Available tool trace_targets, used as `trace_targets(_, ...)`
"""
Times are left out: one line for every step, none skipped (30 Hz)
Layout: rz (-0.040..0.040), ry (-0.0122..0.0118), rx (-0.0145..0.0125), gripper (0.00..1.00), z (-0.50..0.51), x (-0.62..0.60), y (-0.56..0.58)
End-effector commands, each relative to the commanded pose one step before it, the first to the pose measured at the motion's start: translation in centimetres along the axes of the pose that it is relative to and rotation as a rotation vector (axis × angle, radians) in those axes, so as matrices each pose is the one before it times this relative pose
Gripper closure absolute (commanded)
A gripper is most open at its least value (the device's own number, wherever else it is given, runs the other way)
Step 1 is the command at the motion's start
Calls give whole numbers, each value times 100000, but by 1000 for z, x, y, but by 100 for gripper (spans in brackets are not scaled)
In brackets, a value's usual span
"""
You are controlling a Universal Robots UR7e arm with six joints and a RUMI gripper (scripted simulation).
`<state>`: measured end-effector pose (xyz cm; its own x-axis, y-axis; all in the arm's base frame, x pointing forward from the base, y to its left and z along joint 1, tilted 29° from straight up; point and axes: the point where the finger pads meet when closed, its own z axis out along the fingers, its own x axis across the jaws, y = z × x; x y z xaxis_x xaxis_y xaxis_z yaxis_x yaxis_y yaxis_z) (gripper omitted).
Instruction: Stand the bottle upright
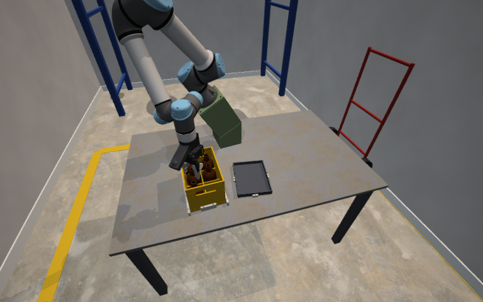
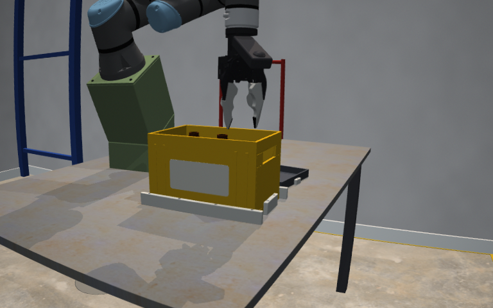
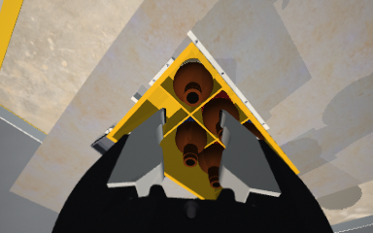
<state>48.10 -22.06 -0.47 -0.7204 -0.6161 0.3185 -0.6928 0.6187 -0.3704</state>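
Holding 5 brown bottles [image 1: 209, 173] [image 2: 222, 136] [image 3: 192, 83], the yellow crate [image 1: 207, 195] [image 2: 203, 145] [image 3: 146, 108] sits beneath the open gripper [image 1: 191, 171] [image 2: 241, 127] [image 3: 193, 114].

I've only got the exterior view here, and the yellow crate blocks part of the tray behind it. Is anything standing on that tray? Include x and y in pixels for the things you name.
Observer: No. The top view shows the whole dark tray [image 1: 251, 178] [image 2: 292, 176] [image 3: 102, 144], with no bottle on it.
Operator: I see just two bottle mouths over the crate rim. How many bottles are inside?
Observer: The wrist view shows five brown bottles [image 1: 209, 173] [image 2: 222, 136] [image 3: 192, 78], one partly hidden at the edge of the crate [image 1: 210, 199] [image 2: 207, 149] [image 3: 282, 155].
Operator: Any compartment without a bottle?
Observer: Yes, a corner one on the tray side, at the end away from the green pedestal [image 1: 227, 123] [image 2: 119, 108].
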Motion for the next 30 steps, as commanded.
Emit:
trace_targets(17,-62,140,62,555,-29,-60)
trace_targets(0,0,0,62,91,-1,-2)
trace_targets(0,0,0,62,85,-1,-2)
trace_targets(0,0,0,62,78,-1,-2)
trace_targets(0,0,0,62,72,-1,-2)
trace_targets(0,0,0,62,65,-1,-2)
trace_targets(0,0,0,62,58,-1,-1)
trace_targets(0,0,0,62,0,0,0)
trace_targets(0,0,0,62,0,0,0)
trace_targets(0,0,0,62,51,-1,-1)
trace_targets(0,0,0,62,44,-1,-1)
trace_targets(0,0,0,62,38,-1,-1)
trace_targets(0,0,0,62,31,0,-1)
trace_targets(0,0,0,62,25,0,0)
trace_targets(0,0,0,62,20,0,0)
trace_targets(0,0,0,62,15,0,0)
trace_targets(0,0,0,62,10,0,0)
trace_targets(0,0,0,62,6,0,0)
trace_targets(0,0,0,62,3,0,0)
trace_targets(0,0,0,62,1,0,0)
trace_targets(0,0,0,62,0,0,0)
trace_targets(0,0,0,62,0,0,0)
trace_targets(0,0,0,62,0,0,0)
trace_targets(0,0,0,62,0,0,0)
trace_targets(0,0,0,62,0,0,0)
trace_targets(0,0,0,62,0,0,0)
trace_targets(0,0,0,62,0,0,0)
trace_targets(0,0,0,62,0,0,0)
trace_targets(0,0,0,62,0,0,0)
trace_targets(0,0,0,62,0,0,0)
